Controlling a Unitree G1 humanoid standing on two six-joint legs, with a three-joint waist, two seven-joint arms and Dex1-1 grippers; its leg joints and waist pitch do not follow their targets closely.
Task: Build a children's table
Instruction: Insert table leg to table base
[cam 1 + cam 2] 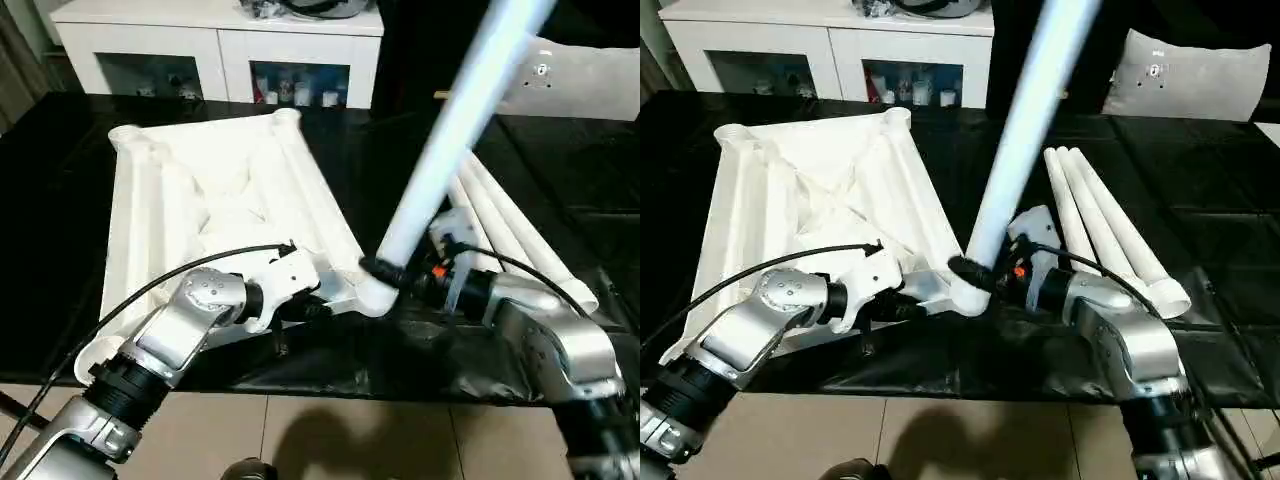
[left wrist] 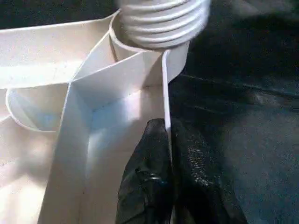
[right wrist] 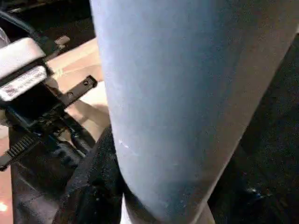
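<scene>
Head stereo pair looking down, wrist cameras close on corner socket (image 2: 140, 70)

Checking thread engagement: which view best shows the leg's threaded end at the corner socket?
The left wrist view: the leg's threads sit just above the socket, close up. The eye views show the leg rising from that corner; the right wrist view shows its shaft.

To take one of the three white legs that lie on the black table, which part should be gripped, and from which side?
Probably grip the outermost leg at mid-shaft, coming from above with the fingers across its width. The three legs lie close together at the far end and fan out toward the near end, and the outer one offers the freest flank. Its round, tapered shaft is slimmer toward the far end and flares at the near end.
</scene>
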